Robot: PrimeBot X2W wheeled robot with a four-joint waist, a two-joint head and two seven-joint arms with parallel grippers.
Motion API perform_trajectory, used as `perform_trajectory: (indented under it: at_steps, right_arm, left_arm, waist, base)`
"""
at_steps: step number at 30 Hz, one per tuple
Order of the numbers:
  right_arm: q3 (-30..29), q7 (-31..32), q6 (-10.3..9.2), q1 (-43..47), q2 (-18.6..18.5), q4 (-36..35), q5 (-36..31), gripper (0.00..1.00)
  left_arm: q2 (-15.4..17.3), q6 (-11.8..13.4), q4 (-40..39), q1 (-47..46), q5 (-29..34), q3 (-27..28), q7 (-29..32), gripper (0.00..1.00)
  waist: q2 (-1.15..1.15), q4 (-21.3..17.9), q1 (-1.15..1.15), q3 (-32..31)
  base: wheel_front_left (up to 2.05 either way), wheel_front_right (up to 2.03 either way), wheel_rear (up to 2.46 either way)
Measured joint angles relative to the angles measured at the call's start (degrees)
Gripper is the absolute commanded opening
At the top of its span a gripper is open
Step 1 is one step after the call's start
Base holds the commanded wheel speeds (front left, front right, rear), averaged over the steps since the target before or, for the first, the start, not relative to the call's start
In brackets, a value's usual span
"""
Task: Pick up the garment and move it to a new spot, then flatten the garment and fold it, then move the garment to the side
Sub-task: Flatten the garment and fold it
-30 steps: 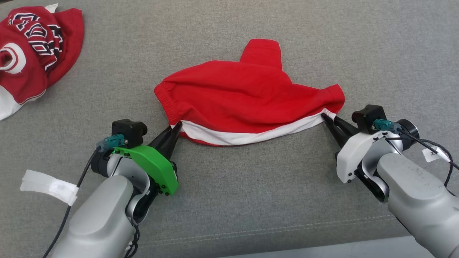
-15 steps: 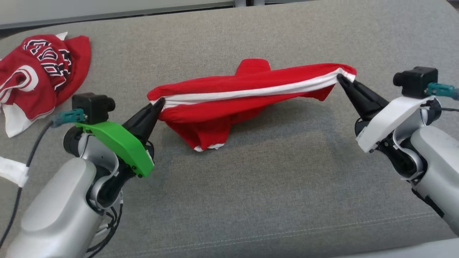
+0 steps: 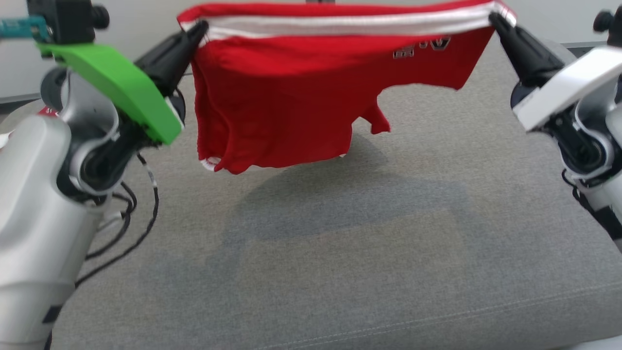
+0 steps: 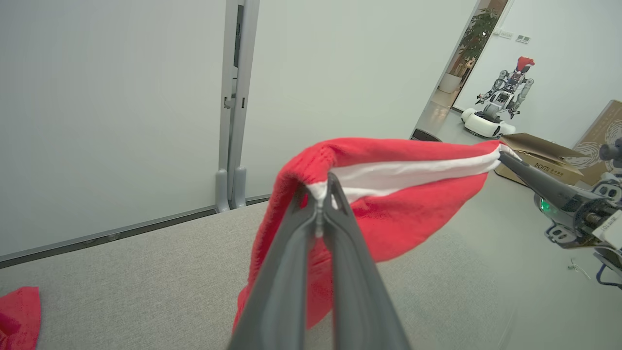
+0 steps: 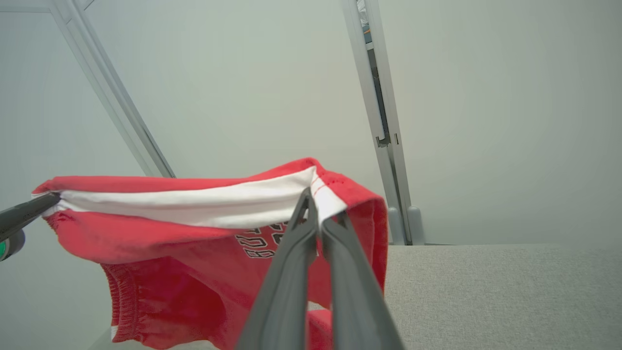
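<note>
Grey cushion (image 3: 340, 253) beneath garment (image 3: 277, 97), taut between left fingers (image 3: 199, 28) and right fingers (image 3: 493, 19), both clamped on it; red cloth (image 4: 17, 316) apart.

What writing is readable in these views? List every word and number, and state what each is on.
"BUL": start of black, white-outlined letters on the red garment, right wrist view; the rest is hidden behind a finger of the right gripper.
Second row next to it: partly hidden, not readable for certain.
Same print in the head view: too blurred to read.
Cardboard box, left wrist view: dark print, too small to read.
</note>
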Motion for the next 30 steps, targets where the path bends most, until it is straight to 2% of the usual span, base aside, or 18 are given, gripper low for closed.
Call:
perform_trajectory:
  at_steps: [6,11,14,17,20,24,26,30]
  right_arm:
    - [-2.58,2.60,0.00,-5.37,3.44,2.14,-2.13,0.00]
    - [-3.54,4.22,0.00,-14.63,8.93,9.40,-7.25,0.00]
    - [-5.01,1.89,0.00,-21.72,12.66,15.49,-11.26,0.00]
    - [-6.57,-2.47,0.00,-28.63,15.84,20.39,-15.06,0.00]
    - [-8.20,-7.47,0.00,-34.10,18.50,23.82,-17.58,0.00]
    - [-9.67,-12.25,0.04,-38.06,20.18,25.86,-18.68,0.00]
    - [-9.82,-13.10,0.04,-37.83,20.78,25.82,-17.51,0.00]
    - [-5.30,-13.74,0.04,-32.38,20.79,23.91,-16.00,0.00]
  left_arm:
    - [-1.27,1.63,4.66,-7.20,0.82,-0.10,2.48,0.00]
    - [-2.68,3.71,12.35,-14.93,2.87,0.33,2.44,0.00]
    - [-3.82,4.35,17.20,-20.14,5.50,0.55,-0.04,0.00]
    - [-5.25,4.52,21.29,-25.81,8.10,1.34,-5.36,0.00]
    - [-5.70,3.26,24.43,-30.63,11.02,1.74,-11.61,0.00]
    - [-6.48,1.02,27.69,-35.36,12.18,3.34,-18.50,0.00]
    - [-6.89,-0.48,29.50,-35.79,11.92,3.89,-20.69,0.00]
    - [-6.89,-2.53,33.74,-32.18,10.25,4.26,-22.76,0.00]
  waist:
    - [0.00,-1.89,0.00,0.11]
    - [0.00,-3.47,0.00,3.03]
    - [0.00,-4.47,0.00,5.81]
    - [0.00,-5.62,0.00,8.83]
    - [0.00,-6.92,0.00,11.82]
    - [0.00,-8.68,0.00,15.71]
    - [0.00,-9.47,0.00,17.59]
    - [0.00,-10.90,0.01,21.04]
  base:
    - [0.00,0.00,0.00]
    - [0.00,0.00,0.00]
    - [0.00,0.00,0.00]
    - [0.00,0.00,0.00]
    - [0.00,0.00,0.00]
    - [0.00,0.00,0.00]
    - [0.00,0.00,0.00]
    - [0.00,0.00,0.00]
